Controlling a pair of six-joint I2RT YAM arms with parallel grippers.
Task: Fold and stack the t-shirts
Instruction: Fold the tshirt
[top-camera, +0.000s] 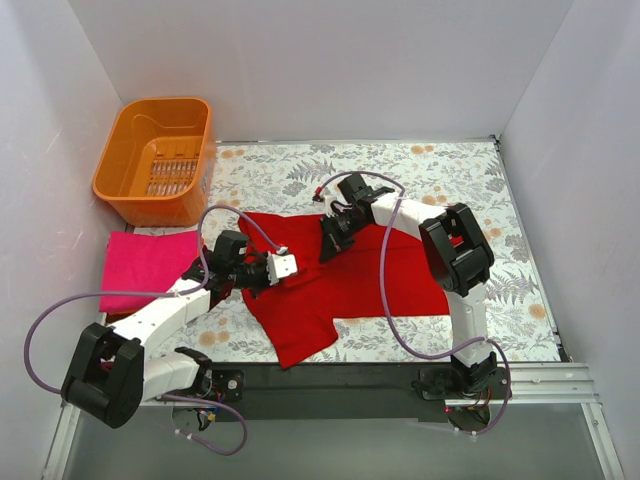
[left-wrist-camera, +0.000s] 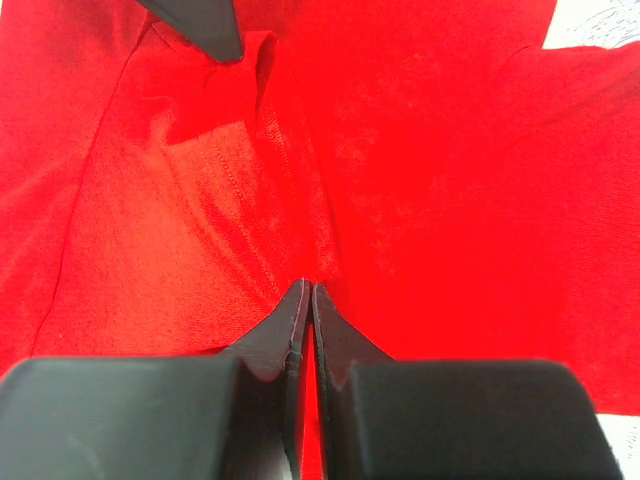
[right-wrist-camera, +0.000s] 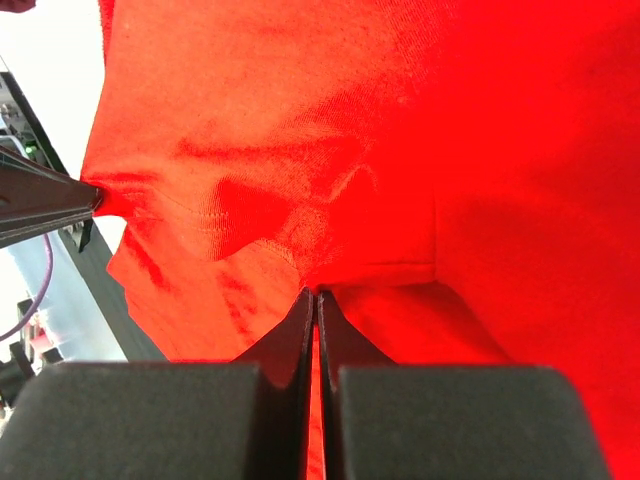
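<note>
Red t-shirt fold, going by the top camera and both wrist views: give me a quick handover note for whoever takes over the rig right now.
Left gripper: shut on the red t-shirt, pinching cloth near its left side.
Right gripper: shut on the same shirt, a short way from the left one.
The shirt lies spread and rumpled mid-table on the floral cloth. The pink t-shirt lies folded at the left.
Done: pink one folded.
Left: finish folding the red one and stack it on the pink.

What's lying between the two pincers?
Only a puckered stretch of the red t-shirt, which the left pincer and right pincer both grip; both wrist views show it.
</note>
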